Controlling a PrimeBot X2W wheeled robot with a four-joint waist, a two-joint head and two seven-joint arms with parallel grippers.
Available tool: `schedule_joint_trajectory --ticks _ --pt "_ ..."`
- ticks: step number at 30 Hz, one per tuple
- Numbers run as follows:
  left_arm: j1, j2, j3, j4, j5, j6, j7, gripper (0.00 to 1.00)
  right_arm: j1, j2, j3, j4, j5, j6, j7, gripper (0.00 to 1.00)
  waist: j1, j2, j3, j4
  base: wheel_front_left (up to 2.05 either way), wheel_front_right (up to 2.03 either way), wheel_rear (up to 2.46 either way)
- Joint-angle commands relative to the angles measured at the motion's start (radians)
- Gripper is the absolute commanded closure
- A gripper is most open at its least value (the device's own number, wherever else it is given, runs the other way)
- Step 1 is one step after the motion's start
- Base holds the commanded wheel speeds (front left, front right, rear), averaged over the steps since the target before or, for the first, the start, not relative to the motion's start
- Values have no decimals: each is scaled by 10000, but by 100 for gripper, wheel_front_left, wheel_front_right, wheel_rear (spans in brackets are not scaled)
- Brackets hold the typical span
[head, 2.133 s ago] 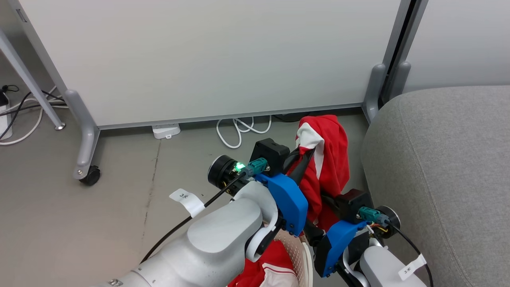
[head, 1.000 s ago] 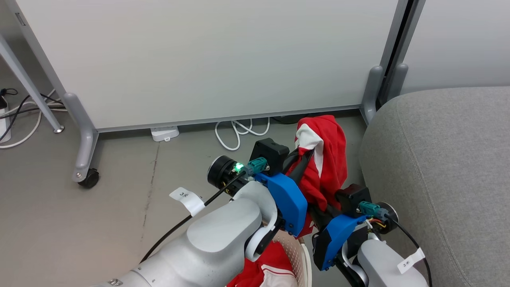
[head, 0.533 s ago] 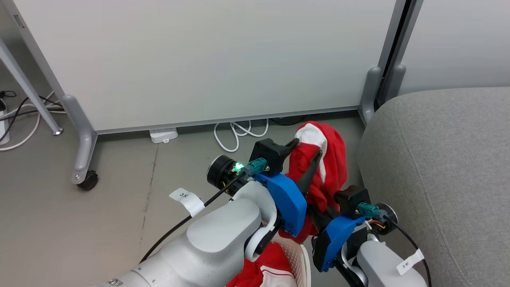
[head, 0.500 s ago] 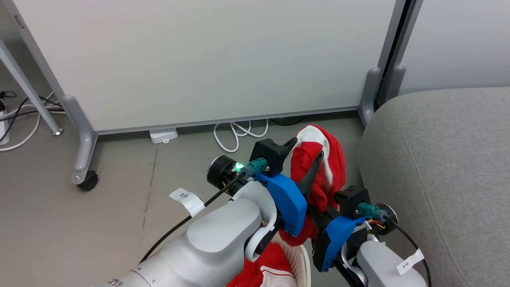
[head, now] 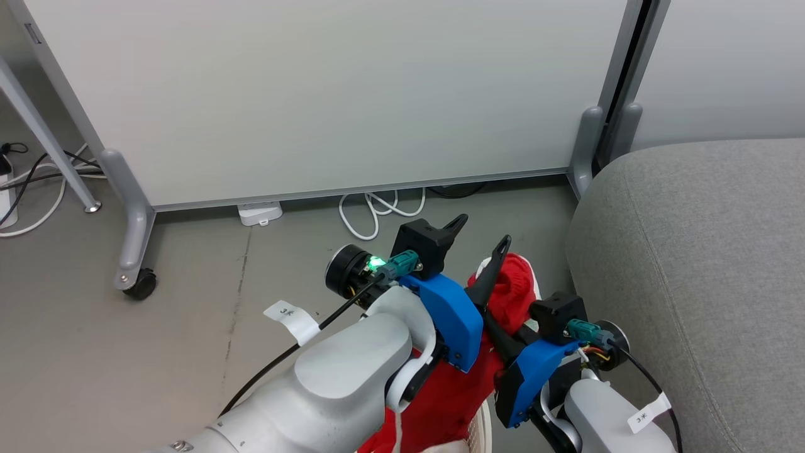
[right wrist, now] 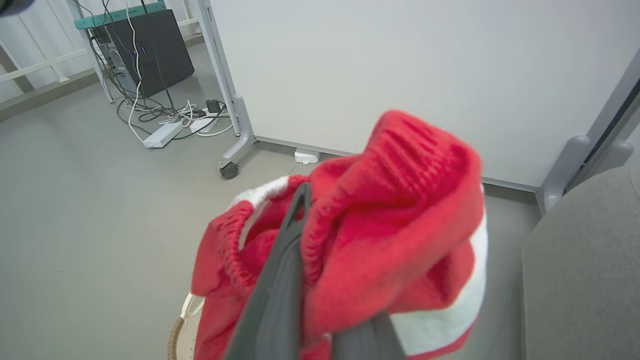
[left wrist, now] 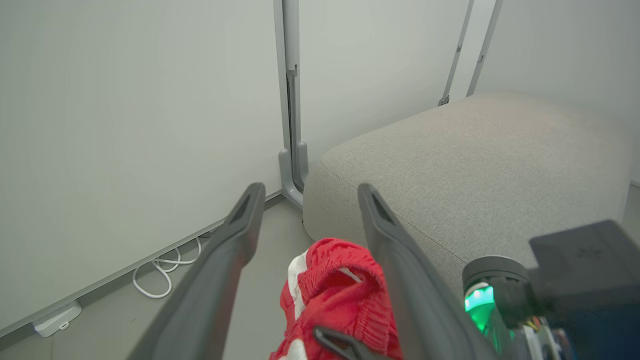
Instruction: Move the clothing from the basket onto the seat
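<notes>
Head view: left gripper (head: 479,236) raised over the floor on a bent pale forearm, jaws wide apart and empty. The right gripper (head: 501,331) is lower, just beside it, pinching the clothing (head: 514,292), a red bunch trailing down to the basket (head: 482,426), near the seat (head: 692,251) but apart from it. Left wrist view: spread fingers (left wrist: 235,240), the red bundle low between them, seat beyond. Right wrist view: fabric draped over the pressed-together fingers, above the basket rim.

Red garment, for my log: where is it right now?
Head view, lower centre: the red garment hangs left of the seat, above the basket, by the open left gripper.
</notes>
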Motion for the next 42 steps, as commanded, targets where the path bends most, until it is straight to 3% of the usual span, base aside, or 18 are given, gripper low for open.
schedule_joint_trajectory --ticks 1,10,23,31,42 --pt "104 3 -31 46 -47 10 -107 0 -173 -22 -22 32 -9 5 -28 100 0 0 0 6 0 0 0" --pt "385 5 388 106 444 332 -438 0 -76 -22 -125 -10 201 5 -101 100 0 0 5 33 0 0 0" --pt "2709 742 3205 -2006 3224 327 -444 0 -90 -22 -513 -152 95 5 -146 100 0 0 117 119 0 0 0" --pt "4330 977 4899 -3084 4670 -204 -445 0 -26 -21 -679 -277 -42 5 -166 100 0 0 158 88 0 0 0" --pt "5712 912 6306 -3171 6022 -1501 -445 0 123 -21 -823 -373 -191 5 -179 100 0 0 137 41 0 0 0"
